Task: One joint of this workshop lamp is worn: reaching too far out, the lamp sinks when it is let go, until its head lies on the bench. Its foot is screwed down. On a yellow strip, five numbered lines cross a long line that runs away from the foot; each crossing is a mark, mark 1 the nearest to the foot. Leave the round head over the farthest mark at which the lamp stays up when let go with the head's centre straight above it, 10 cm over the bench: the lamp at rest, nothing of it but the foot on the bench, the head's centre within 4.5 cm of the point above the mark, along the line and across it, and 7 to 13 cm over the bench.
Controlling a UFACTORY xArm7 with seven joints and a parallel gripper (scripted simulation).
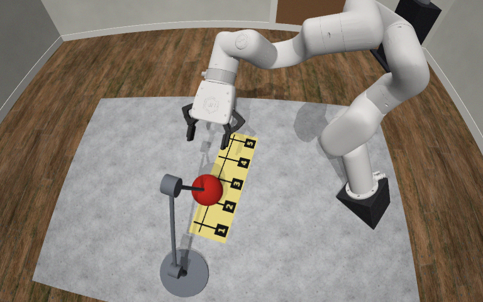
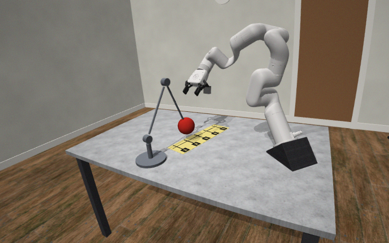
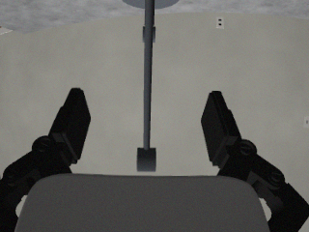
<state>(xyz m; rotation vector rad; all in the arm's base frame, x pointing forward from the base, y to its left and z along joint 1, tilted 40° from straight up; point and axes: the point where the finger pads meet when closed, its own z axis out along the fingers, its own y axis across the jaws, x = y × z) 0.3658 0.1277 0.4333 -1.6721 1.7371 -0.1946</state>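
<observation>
Grey marble-look bench (image 2: 235,183) on dark legs, and everything sits on top of it. Going left to right from where I'm standing: the lamp's round grey foot (image 2: 150,159) is planted near the front-left edge, a short post goes up to a lower joint (image 2: 147,139), then a long thin grey arm climbs to the elbow joint (image 2: 164,82) way up top. From there a dark rod (image 2: 174,101) slants back down to the red round head (image 2: 186,125), which hangs in the air, clear of the bench top.

Under and just right of the head lies the yellow strip (image 2: 200,137), running from near the foot toward the far edge, numbered 1 to 5. From the top view the head (image 1: 207,189) sits over the long line somewhere between the 2 and 3 crossings, hiding that bit of it, so I can't tell which mark is closer.

The gripper (image 2: 193,90) floats above and beyond the head, well apart from it, out over the far end of the strip. Jaws are spread wide with nothing in them.

Further right the white arm loops up high and comes down to its black wedge base (image 2: 304,163) near the right edge.
</observation>
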